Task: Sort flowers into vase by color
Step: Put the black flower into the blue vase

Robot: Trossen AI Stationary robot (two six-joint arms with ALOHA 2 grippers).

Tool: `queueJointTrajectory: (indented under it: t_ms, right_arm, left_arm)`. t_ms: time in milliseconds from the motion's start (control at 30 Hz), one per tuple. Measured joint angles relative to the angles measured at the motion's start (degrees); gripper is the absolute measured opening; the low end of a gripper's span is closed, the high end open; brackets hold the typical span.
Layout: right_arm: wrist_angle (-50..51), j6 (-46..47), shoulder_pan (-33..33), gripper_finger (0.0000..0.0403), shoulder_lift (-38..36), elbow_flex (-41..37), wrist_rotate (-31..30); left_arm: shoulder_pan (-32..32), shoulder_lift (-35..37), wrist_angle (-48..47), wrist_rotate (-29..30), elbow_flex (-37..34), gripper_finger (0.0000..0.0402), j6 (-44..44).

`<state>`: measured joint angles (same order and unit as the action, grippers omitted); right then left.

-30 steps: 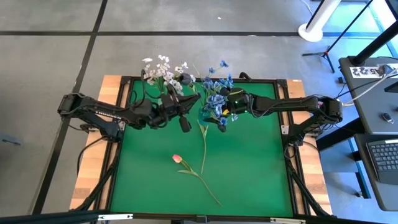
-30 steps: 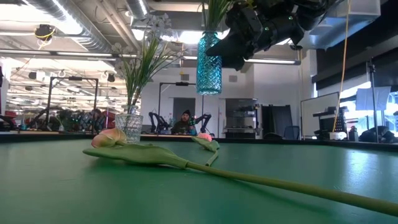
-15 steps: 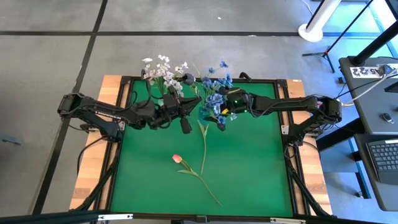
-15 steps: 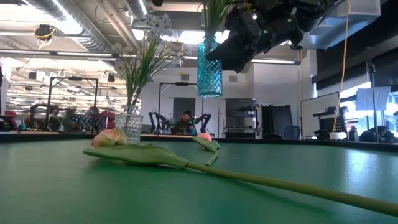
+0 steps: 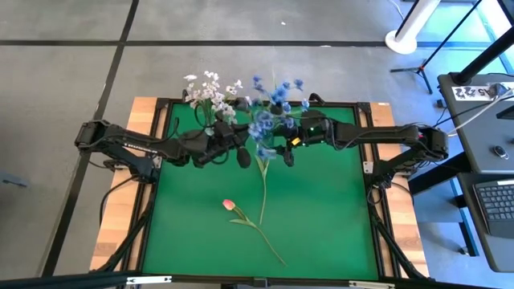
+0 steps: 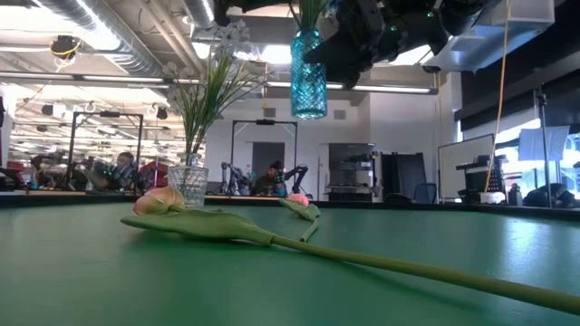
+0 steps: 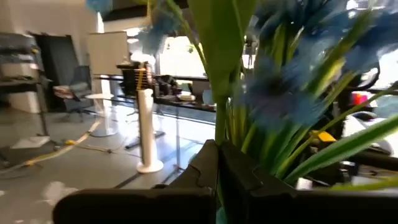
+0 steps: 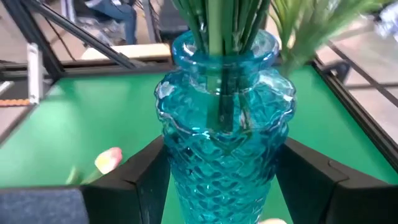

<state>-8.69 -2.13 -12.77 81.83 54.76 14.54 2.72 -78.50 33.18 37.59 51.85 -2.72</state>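
Note:
My right gripper (image 8: 224, 193) is shut on a blue glass vase (image 6: 309, 72) that holds several blue flowers (image 5: 273, 100), high above the green table. My left gripper (image 5: 241, 152) is beside it on its left and is shut on a green stem (image 7: 217, 93) among the blue flowers. A clear vase (image 6: 188, 181) of white flowers (image 5: 210, 92) stands at the far edge. A pink tulip (image 5: 228, 205) lies flat near the middle. A second long stem (image 5: 263, 189) lies beside it. My left gripper pinches a green stem (image 7: 217, 134) between its two fingers, coming from the table's left. The stem rises out of the gap between the fingers (image 7: 202, 171); which flower it belongs to does not show. My right gripper pinches the vase's patterned belly (image 8: 180, 168) below the neck, one finger (image 8: 146, 177) on each side. The fingers come about level from the table's right. The vase stands upright in the hold, lifted clear of the table.
The green mat (image 5: 321, 209) is framed by a dark rail with wooden table edges (image 5: 112, 233) outside it. The two lying stems cross the middle of the mat. A desk with a keyboard (image 5: 498, 201) stands off to the right, and people show far behind the table.
My right gripper has gone up with the blue vase, which stays upright and now hangs higher above the table. The blue blossoms have shifted toward the far edge and toward my left gripper.

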Motion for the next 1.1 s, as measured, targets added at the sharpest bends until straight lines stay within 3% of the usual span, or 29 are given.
queueJointTrajectory:
  t_ms: [200,733,967,1100]
  right_arm:
    - [-1.13,-0.12,0.01,0.0239,-0.01,0.00,0.11]
    - [1.32,-1.45,0.01,0.0239,-0.01,1.12,-2.02]
    - [1.38,-1.77,0.10,0.0239,-0.03,1.27,-1.91]
    - [1.32,-1.65,-0.03,0.0239,-0.09,1.35,-3.21]
  left_arm:
    - [-0.79,-1.15,-0.32,-4.12,0.01,0.0000,3.50]
    - [-0.95,-5.91,0.16,-3.89,0.02,0.0002,6.20]
    - [1.85,-4.86,-4.61,-3.19,0.74,0.0053,0.07]
    - [4.45,-4.55,-8.71,0.33,2.39,0.0097,-0.93]
